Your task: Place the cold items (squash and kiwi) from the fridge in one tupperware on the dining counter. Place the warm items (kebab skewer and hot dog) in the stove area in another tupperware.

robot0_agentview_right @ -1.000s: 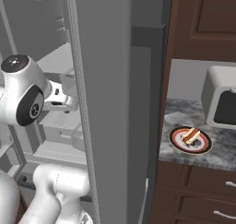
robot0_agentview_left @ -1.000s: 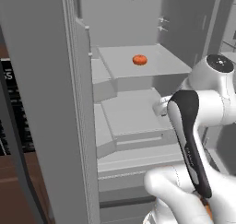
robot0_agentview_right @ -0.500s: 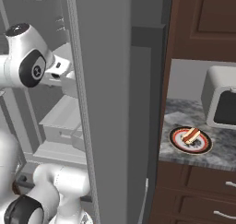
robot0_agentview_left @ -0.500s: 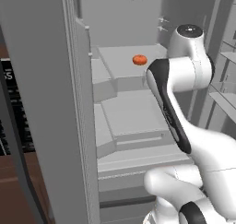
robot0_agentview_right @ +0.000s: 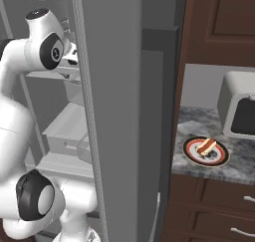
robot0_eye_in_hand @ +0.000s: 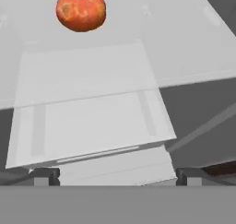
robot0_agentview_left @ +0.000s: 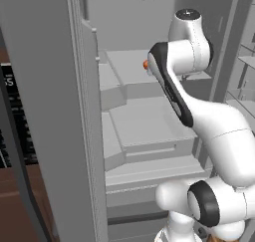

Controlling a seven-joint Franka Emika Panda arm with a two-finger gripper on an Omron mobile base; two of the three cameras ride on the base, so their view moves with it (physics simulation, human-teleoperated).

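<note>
A round orange-red squash (robot0_eye_in_hand: 81,9) sits on the white fridge shelf (robot0_eye_in_hand: 184,48), ahead of my gripper (robot0_eye_in_hand: 117,176) at some distance. The two dark fingertips (robot0_eye_in_hand: 44,174) stand wide apart with nothing between them, so the gripper is open. In the left base view the squash (robot0_agentview_left: 146,64) peeks out from behind my raised arm, on the upper shelf. On the stone counter to the right of the fridge, a hot dog (robot0_agentview_right: 205,146) lies on a round plate (robot0_agentview_right: 191,155). The kiwi, kebab skewer and tupperware are out of view.
The open fridge door (robot0_agentview_left: 55,116) stands close on the left of my arm, and the fridge's grey side wall (robot0_agentview_right: 119,116) on its right. Below the squash shelf are a lower shelf (robot0_agentview_left: 144,121) and drawers. A white appliance (robot0_agentview_right: 239,111) sits on the counter by the plate.
My arm has risen from the middle shelf level and reached up into the fridge, bringing the hand level with the upper shelf. The squash and hot dog have not moved.
</note>
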